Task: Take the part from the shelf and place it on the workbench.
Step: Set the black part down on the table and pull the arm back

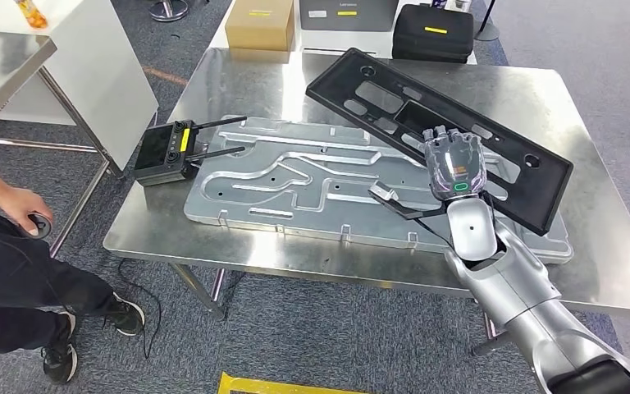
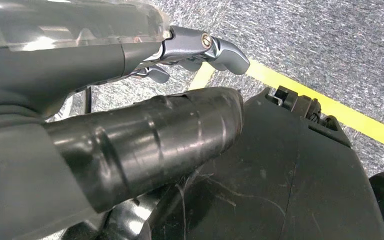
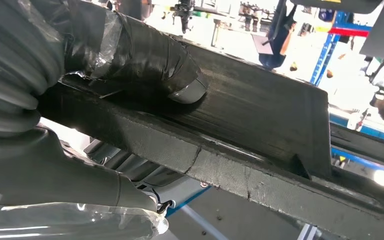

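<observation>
The part [image 1: 394,103] is a long black plastic panel with several cut-outs. It stretches slantwise over the steel workbench [image 1: 238,82], and its near right end crosses a large machined silver plate [image 1: 295,180]. My right hand [image 1: 454,164] grips the panel's near long edge about midway along. In the right wrist view the thumb [image 3: 150,60] presses on the panel's [image 3: 260,115] rim, with the fingers underneath. My left hand [image 2: 130,100] hangs over the carpet with its fingers apart, holding nothing.
A black remote controller [image 1: 168,152] with two antennas lies at the plate's left end. A cardboard box [image 1: 260,25], a grey box [image 1: 349,15] and a black case [image 1: 433,33] stand behind the bench. A person [image 1: 16,246] stands at the left. Yellow floor tape [image 2: 330,107] runs below my left hand.
</observation>
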Robot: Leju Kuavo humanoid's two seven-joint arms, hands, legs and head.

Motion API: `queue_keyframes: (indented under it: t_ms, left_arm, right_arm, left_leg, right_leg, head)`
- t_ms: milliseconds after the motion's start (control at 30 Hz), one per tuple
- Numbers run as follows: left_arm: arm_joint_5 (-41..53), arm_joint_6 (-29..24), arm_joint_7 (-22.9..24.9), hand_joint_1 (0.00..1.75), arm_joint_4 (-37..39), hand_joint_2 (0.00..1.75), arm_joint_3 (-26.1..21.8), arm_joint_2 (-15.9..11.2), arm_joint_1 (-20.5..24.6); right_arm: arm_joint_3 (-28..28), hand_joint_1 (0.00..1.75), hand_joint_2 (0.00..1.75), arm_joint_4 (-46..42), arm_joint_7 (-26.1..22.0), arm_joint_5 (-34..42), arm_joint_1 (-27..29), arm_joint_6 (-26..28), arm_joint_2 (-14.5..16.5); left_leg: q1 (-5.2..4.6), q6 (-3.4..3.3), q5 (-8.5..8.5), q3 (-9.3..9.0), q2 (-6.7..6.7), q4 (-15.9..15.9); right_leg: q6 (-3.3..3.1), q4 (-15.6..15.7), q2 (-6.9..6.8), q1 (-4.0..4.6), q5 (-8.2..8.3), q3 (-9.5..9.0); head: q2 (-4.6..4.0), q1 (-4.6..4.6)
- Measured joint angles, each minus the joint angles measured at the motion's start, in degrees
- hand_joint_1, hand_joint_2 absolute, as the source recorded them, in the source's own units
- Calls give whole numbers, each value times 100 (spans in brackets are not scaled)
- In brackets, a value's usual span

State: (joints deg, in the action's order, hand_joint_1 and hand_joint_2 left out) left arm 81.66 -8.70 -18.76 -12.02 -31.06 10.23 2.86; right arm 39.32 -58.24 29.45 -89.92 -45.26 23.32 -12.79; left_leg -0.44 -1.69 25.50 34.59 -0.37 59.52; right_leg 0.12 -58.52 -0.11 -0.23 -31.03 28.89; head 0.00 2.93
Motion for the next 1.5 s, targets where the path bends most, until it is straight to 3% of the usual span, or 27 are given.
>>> queue_keyframes:
  t_ms: [400, 433, 467, 533, 567, 633, 1200, 1433, 1500]
  left_arm:
    - [0, -15, 72, 0, 27, 0, 97, 28, -1]
    - [0, -15, 82, 0, 29, 0, 101, 35, -1]
    - [0, -15, 90, 0, 30, 0, 104, 40, 0]
    - [0, -14, 95, 0, 31, 0, 110, 50, 0]
    - [0, -13, 96, 0, 31, 0, 113, 53, 0]
    - [0, -11, 102, 0, 31, 0, 119, 60, 0]
    - [0, -42, 139, 0, 33, 0, 135, 111, 0]
    - [0, -95, 139, 0, 35, 0, 133, 111, -21]
    - [-1, -124, 131, 0, 35, 0, 131, 111, -42]
  right_arm:
    - [244, 174, 175, 694, 301, 1, -39, -108, -1]
    - [256, 159, 175, 744, 316, 1, -39, -133, -2]
    - [265, 130, 175, 795, 324, 1, -38, -159, -2]
    - [282, 50, 175, 893, 329, 1, -33, -197, -1]
    - [289, 21, 175, 938, 329, 0, -30, -209, -1]
    - [299, 0, 175, 1019, 337, -1, -27, -259, 1]
    - [396, 0, 175, 1480, 290, -6, 49, -269, 108]
    - [397, 0, 175, 1303, -61, -6, 133, -576, 126]
    - [375, 0, 87, 1129, -156, -6, 199, -729, 125]
  left_leg:
    - [0, 0, 0, 0, -1, 0]
    - [0, 0, 0, 0, 0, 0]
    - [-1, 0, 0, 0, 0, 0]
    - [-1, 0, 0, 0, 0, 0]
    - [-1, 0, 0, 0, 0, 0]
    - [-1, 0, 0, 0, 0, 0]
    - [-1, 0, 0, -1, 0, 0]
    - [-1, 0, 0, -1, 0, 0]
    - [-1, 0, 0, -2, 0, 0]
  right_leg:
    - [0, 0, -1, -1, 0, 0]
    - [0, 0, 0, -1, 0, 0]
    - [0, 1, 0, -2, 0, 0]
    - [0, 1, 0, -3, 0, 0]
    - [0, 1, 0, -3, 0, 0]
    - [0, 2, 0, -3, 0, 0]
    - [0, 1, 0, -2, 0, -1]
    - [1, 1, 0, -2, 0, -2]
    - [1, 1, 0, -2, 0, -1]
  head:
    - [0, 0]
    - [0, 0]
    - [0, 0]
    - [0, 0]
    - [0, 0]
    - [0, 0]
    - [0, 0]
    - [0, 0]
    - [0, 0]
